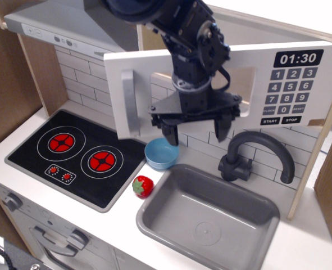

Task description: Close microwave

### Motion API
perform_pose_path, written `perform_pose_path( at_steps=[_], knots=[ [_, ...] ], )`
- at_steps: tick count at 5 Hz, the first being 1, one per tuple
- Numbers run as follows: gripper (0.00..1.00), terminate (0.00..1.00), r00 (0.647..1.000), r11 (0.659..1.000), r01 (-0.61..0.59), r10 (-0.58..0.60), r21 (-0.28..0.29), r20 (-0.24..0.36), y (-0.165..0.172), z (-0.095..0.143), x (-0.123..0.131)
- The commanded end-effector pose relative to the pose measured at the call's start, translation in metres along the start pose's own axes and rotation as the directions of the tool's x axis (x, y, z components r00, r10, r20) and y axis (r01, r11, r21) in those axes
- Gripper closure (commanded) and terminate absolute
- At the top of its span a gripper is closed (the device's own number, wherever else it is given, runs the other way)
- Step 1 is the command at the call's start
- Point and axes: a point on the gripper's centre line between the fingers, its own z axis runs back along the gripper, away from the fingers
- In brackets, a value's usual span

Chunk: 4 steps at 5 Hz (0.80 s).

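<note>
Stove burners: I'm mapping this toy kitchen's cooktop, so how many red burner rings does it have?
2. One burner sits at the back left of the black cooktop, the other burner to its right, nearer the strawberry. None appear hidden.
</note>
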Motion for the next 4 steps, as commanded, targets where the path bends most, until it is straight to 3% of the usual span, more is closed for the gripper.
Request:
perform_pose_path(
  at_steps=[1, 4],
  knots=[
    [0.0, 0.0, 0.991, 0.999, 0.039, -0.034, -0.036, 0.127, -0.005, 0.014, 0.048],
    [0.0, 0.0, 0.977, 0.997, 0.024, -0.007, -0.078, 0.213, -0.011, 0.018, 0.087]
  ],
)
